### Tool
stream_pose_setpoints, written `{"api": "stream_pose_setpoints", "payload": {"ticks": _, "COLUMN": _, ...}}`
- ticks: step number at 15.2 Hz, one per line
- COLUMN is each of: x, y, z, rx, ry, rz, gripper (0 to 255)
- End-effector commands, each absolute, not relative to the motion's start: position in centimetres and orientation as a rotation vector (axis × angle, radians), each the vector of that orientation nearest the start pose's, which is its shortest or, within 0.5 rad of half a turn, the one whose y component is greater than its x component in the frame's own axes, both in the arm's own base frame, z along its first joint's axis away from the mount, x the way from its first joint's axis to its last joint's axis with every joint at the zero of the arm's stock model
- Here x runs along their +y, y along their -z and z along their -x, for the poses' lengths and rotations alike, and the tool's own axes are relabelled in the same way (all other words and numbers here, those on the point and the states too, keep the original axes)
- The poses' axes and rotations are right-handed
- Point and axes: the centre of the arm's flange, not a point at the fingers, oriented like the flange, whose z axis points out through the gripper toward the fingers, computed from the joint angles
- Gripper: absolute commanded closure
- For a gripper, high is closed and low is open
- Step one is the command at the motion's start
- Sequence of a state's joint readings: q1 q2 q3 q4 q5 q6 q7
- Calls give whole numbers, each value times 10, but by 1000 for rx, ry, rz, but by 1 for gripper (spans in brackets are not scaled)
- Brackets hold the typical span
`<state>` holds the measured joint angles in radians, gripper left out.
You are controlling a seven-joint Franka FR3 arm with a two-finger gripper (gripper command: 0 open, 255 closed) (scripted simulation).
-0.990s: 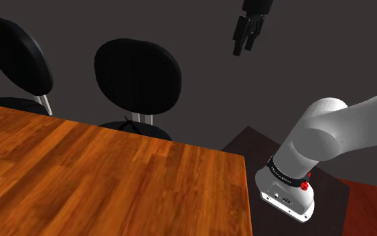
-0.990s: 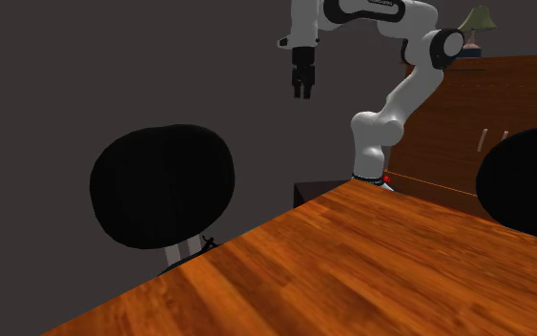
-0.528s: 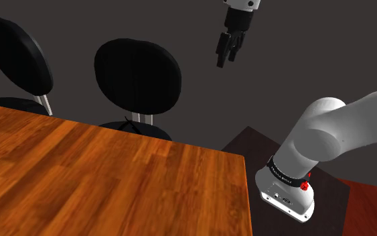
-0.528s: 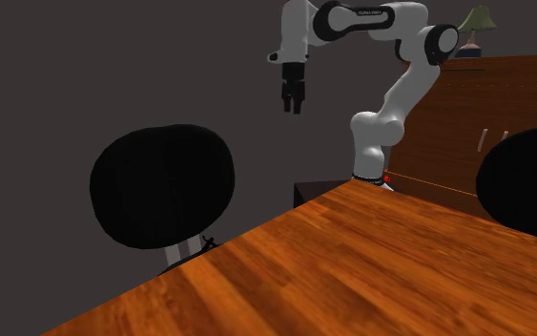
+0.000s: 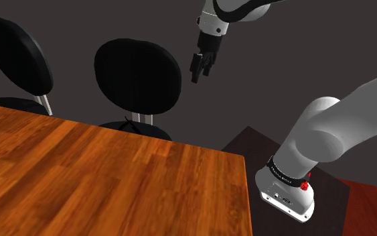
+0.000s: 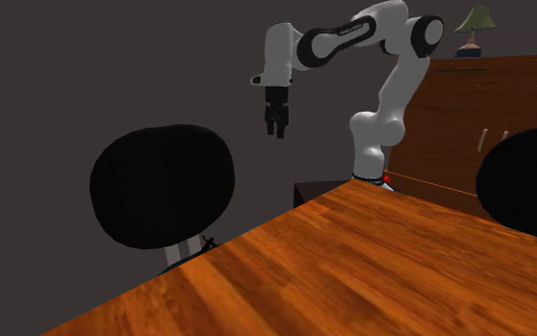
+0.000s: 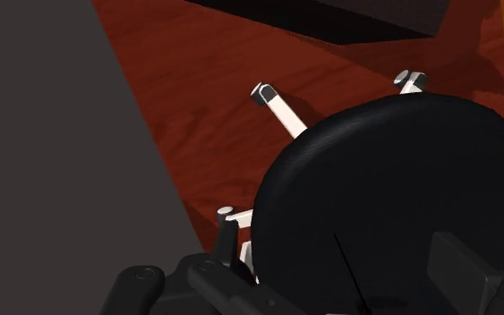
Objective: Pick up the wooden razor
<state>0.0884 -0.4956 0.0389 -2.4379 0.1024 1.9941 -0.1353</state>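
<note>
My black gripper (image 5: 195, 77) hangs high in the air past the table's far edge, fingers pointing down and standing apart with nothing between them. In the second exterior view the gripper (image 6: 276, 132) is above and to the right of a black chair back (image 6: 161, 186). Seen from the wrist, the gripper (image 7: 339, 282) looks straight down on a round black chair seat (image 7: 393, 179) with white legs, over a reddish wooden floor (image 7: 196, 98).
A wooden table top (image 5: 80, 174) spans the shoulder view's lower left. Two black chairs (image 5: 138, 74) (image 5: 16, 53) stand behind it. The dark stand (image 5: 247, 144) carries the arm's base. A wooden dresser (image 6: 485, 95) with a lamp (image 6: 476, 24) stands behind the arm.
The gripper has swung toward the shoulder view's left and come lower, ending above the nearer chair. The fingers have stayed apart.
</note>
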Motion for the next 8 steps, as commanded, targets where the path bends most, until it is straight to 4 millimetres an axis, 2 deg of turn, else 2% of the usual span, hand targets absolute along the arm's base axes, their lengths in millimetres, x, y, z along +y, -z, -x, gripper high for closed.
{"api": "stream_pose_setpoints", "payload": {"ticks": 1, "x": 67, "y": -466, "z": -411, "rx": -360, "ry": 97, "rz": 3036, "gripper": 0}}
{"api": "stream_pose_setpoints", "payload": {"ticks": 8, "x": 104, "y": -404, "z": -462, "rx": -448, "ry": 145, "rz": 2995, "gripper": 0}}
